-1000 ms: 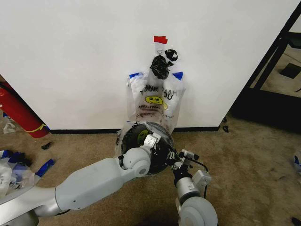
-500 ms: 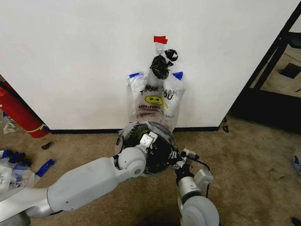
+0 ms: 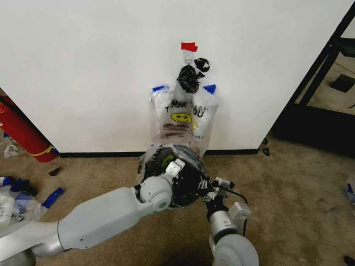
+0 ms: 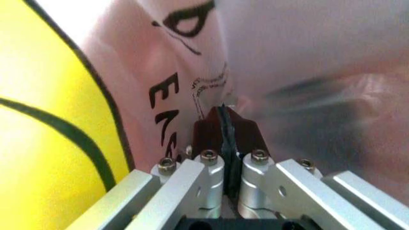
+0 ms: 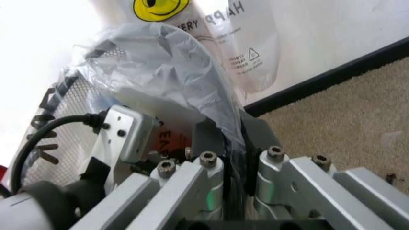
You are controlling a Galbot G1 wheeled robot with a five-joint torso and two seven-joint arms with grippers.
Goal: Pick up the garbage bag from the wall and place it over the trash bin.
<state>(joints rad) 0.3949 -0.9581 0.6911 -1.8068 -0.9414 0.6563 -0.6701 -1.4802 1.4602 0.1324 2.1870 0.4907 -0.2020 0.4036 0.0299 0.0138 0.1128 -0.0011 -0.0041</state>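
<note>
By wall (image 3: 83, 72), both arms bent binward

Tan carpet (image 3: 288, 183), black baseboard (image 3: 100, 153), dark shelving frame (image 3: 324, 66) at right.

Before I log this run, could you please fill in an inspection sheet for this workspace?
Surface: carpet, meeting the wall.
Job's things: bag draped over the bin; second bag hanging on the wall.
Clutter: black bundle above the second bag; red cylinder and blue scraps to the left.
Grippers: left gripper down inside the bin's mouth and right gripper at the bin's rim, each shut on the bag.
Cables: black cable at the right wrist.
Surroundings: black shelf to the right.
</note>
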